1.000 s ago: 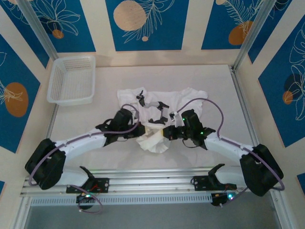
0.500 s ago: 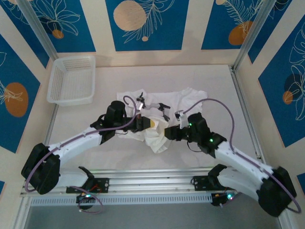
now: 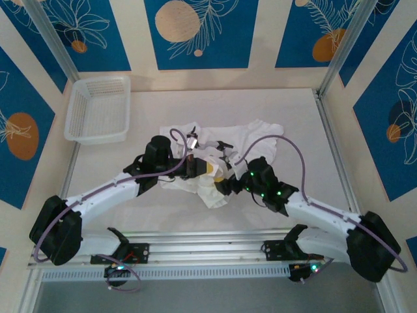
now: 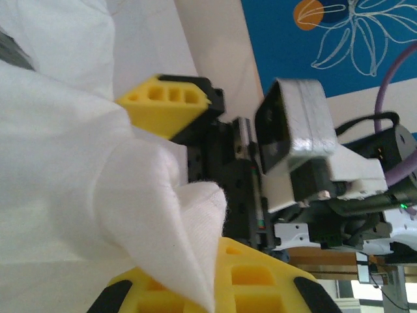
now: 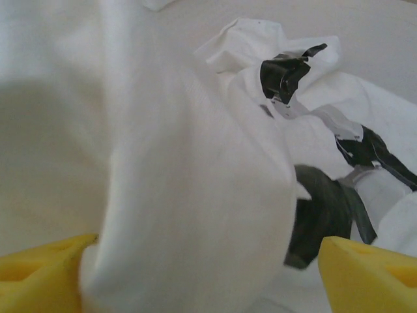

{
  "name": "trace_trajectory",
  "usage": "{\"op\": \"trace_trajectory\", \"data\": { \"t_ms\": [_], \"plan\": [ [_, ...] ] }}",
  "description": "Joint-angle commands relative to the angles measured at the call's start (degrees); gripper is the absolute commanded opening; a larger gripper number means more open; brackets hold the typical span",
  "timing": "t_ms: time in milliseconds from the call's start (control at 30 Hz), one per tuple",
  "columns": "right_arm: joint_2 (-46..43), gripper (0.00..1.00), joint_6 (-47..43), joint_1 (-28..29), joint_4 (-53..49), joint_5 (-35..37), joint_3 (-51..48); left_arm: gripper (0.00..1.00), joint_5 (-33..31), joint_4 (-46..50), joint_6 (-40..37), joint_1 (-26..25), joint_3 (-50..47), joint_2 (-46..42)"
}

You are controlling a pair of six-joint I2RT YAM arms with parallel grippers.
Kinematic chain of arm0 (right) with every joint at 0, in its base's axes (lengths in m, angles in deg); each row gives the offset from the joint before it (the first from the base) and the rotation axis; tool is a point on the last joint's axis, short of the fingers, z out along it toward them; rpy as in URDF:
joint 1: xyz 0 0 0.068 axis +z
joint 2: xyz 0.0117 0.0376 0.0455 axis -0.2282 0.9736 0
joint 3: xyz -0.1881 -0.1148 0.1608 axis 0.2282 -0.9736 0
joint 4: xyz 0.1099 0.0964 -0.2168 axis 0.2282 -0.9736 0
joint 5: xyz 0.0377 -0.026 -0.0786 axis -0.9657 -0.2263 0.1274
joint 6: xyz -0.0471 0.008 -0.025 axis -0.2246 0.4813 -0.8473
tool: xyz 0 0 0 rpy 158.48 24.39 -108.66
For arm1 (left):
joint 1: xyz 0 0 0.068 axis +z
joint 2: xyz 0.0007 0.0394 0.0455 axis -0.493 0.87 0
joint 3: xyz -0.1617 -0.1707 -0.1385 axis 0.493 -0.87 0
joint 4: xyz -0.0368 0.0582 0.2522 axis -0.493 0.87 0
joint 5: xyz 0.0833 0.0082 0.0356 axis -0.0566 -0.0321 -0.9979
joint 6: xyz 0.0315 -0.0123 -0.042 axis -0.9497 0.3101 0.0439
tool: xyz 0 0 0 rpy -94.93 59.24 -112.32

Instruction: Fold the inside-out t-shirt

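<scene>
The inside-out t-shirt (image 3: 255, 138) lies crumpled in the middle of the table, white with dark marks (image 5: 287, 73). My left gripper (image 3: 203, 168) is shut on a raised fold of its cloth (image 4: 71, 169), which drapes over the yellow lower finger (image 4: 260, 280). My right gripper (image 3: 223, 184) is just right of it and open. Its yellow fingertips (image 5: 371, 274) stand wide apart with a hanging fold of the shirt (image 5: 195, 169) between them. One right finger (image 4: 171, 99) shows in the left wrist view, close behind the held fold.
A white mesh basket (image 3: 98, 109) stands at the back left of the table. Metal frame posts (image 3: 339, 49) rise at the back corners. A rail (image 3: 208, 251) with the arm bases runs along the near edge.
My right gripper has opened and let go of the cloth, rising slightly. The left arm rose toward the shirt's middle with its fold.
</scene>
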Motion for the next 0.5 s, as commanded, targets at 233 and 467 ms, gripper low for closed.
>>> {"op": "trace_trajectory", "data": {
  "t_ms": [233, 467],
  "plan": [
    [3.0, 0.03, 5.7, -7.5, 3.6, -36.2, 5.7, 0.0, 9.7, -15.5, 5.4, 4.3, -1.1, 0.7],
    [-3.9, 0.0, 16.2, -8.5, 9.1, -48.2, 5.0, 0.11, 7.2, -3.7, -4.6, 9.6, -0.9, 4.1]
  ]
}}
